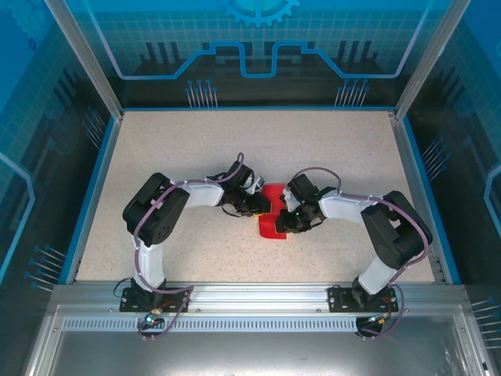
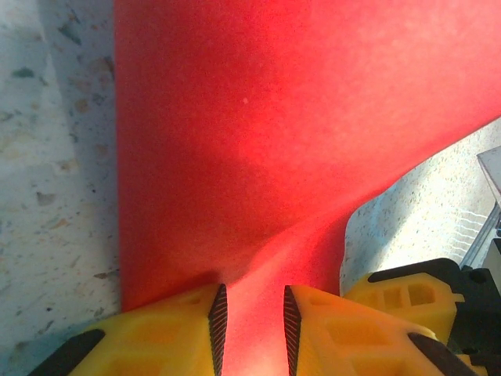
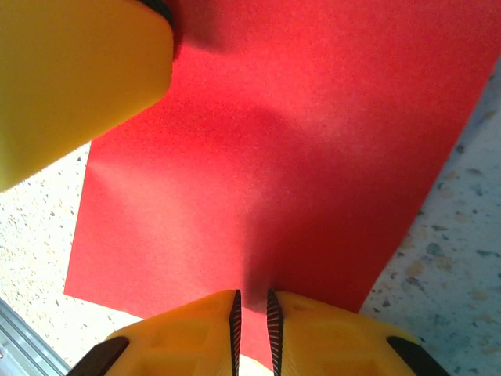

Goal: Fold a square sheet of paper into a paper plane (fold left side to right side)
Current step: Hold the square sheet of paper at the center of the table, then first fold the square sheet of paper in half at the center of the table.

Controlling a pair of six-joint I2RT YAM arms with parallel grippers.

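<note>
Mid-table, left hand [image 2: 254,301] and right hand [image 3: 252,301] have their fingers apart at the paper [image 2: 274,117].

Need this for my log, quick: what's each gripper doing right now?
Left gripper: part open at the red paper.
Right gripper: closing on the same paper.

Enclosed work cell. Tabletop [image 1: 196,149]: pale beige, finely speckled, matt; close up the flecks are grey and brown [image 2: 47,157]. Border strip [image 1: 92,192]: blue, running along the left, far and right edges of the tabletop. Corner posts: two silver aluminium profiles, left post [image 1: 82,55] and right post [image 1: 434,55], leaning outward toward the top of the overhead view. Wall panels: translucent, blue-tinted, on three sides; back panel [image 1: 258,47] printed with light-blue circuit lines and a gear motif [image 1: 258,9]. Near edge: silver aluminium rail [image 1: 258,296], slotted strip [image 1: 258,323] below it, then a dull grey metal sheet [image 1: 250,352]. Light: bright and even, with soft shadows.
</note>
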